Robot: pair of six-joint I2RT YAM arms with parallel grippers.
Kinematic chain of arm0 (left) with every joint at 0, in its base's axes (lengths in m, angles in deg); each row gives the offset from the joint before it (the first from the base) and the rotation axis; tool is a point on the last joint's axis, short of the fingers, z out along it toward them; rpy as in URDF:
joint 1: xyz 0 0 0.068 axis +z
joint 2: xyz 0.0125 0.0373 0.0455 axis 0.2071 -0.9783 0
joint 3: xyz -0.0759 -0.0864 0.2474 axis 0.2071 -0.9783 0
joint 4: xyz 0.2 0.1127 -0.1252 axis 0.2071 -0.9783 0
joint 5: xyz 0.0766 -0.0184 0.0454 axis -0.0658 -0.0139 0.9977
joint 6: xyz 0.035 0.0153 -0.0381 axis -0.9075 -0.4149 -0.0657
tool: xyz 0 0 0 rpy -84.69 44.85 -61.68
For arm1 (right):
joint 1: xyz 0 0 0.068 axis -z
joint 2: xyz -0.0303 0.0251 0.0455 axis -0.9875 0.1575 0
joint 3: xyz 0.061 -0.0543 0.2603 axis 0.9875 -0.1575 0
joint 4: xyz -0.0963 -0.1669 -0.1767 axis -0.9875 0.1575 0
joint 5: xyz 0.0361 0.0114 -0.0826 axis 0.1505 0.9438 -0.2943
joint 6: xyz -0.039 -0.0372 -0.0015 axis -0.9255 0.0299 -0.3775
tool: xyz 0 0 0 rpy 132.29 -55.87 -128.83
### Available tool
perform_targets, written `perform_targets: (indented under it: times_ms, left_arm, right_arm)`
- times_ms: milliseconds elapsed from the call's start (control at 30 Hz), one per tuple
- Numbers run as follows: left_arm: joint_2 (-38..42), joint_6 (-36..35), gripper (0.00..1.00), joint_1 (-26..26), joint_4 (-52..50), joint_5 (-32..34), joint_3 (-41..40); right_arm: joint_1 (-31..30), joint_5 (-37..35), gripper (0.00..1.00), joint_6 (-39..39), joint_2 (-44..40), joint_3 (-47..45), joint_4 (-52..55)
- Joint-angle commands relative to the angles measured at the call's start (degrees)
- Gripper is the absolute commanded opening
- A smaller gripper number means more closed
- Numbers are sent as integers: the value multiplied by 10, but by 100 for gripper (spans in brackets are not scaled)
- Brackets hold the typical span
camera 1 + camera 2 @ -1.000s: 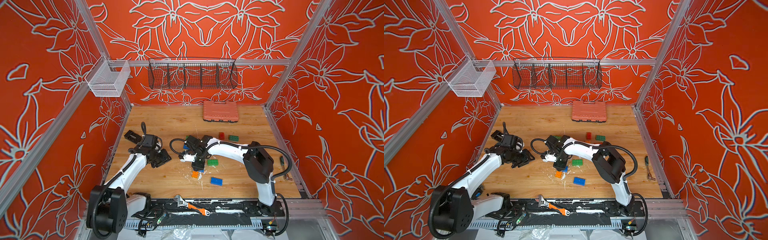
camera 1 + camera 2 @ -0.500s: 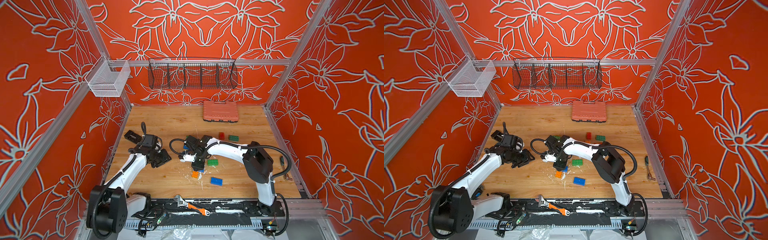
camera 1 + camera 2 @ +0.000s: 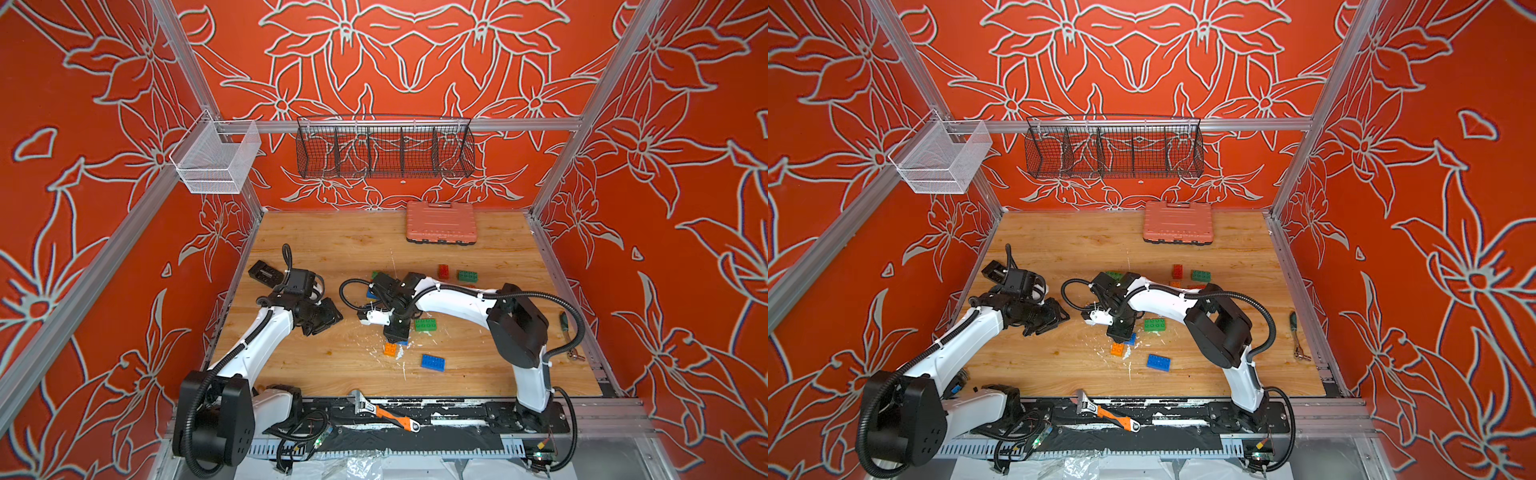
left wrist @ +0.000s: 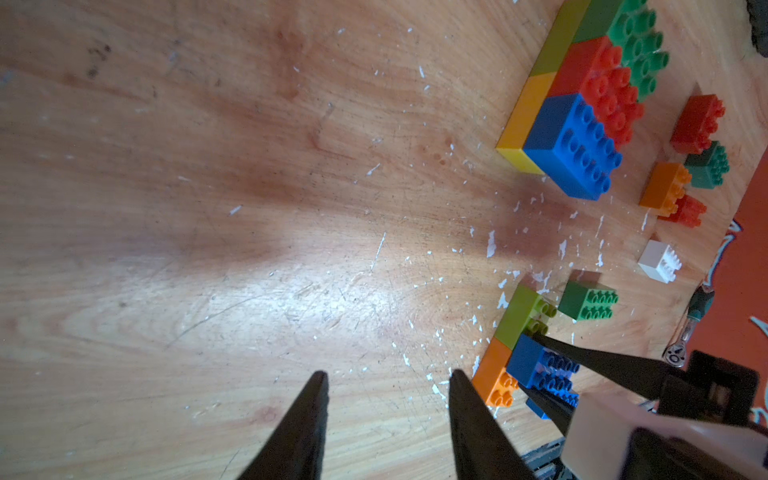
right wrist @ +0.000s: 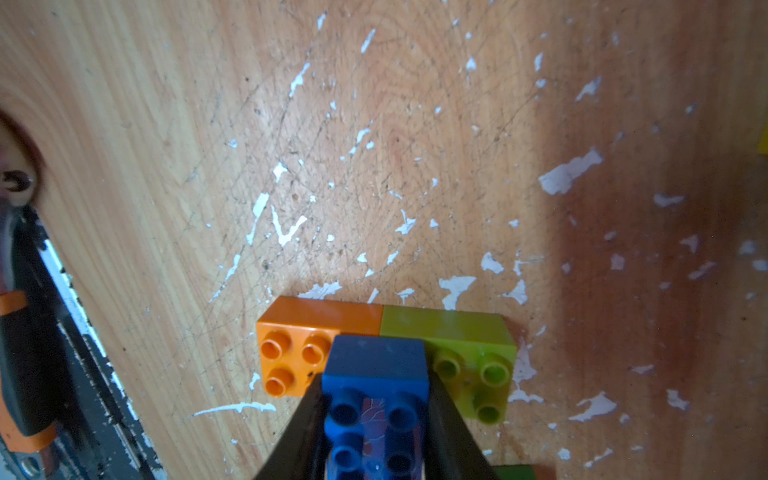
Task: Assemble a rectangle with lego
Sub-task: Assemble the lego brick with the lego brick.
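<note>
While the right pincer is closed on a blue studded plastic brick, one finger on each side, that brick sits across the seam between an orange square brick and a lime-green brick, which lie end to end on the scratched wooden surface; whether its underside is pressed fully onto their studs I cannot tell.

Left pincer hangs over bare wood near this small stack, jaws apart, holding nothing.

Step in hand, by my reading: bridging the two base bricks with the blue one, the start of a second tier.

Well apart stands a larger flat block of yellow and lime base with blue, red and green on top; loose pieces lie beside it, among them a red brick, a white brick and a dark green brick.

Next move likely calls for a straight downward press; then a clean release without lifting the blue brick; uncovered studds remain either side, so more bricks are wanted.
</note>
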Motion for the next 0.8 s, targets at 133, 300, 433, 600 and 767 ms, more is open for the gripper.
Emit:
perform_targets:
  times_ms: [133,300,433,600,767]
  left_arm:
    - [3,-5,46,4,-3,1,-6]
    - [2,-4,46,5,-2,0,-7]
    - [3,-5,46,4,-3,1,-7]
    - [2,-5,46,4,-4,1,-7]
    - [2,-4,46,4,-4,2,-7]
  right_arm:
    - [-11,-23,0,-3,65,-2,55]
    - [-20,-38,0,-9,66,-3,56]
    - [-23,-22,0,-4,66,-14,48]
    - [-29,-1,0,1,63,-15,32]
    - [-32,-45,0,14,86,-10,36]
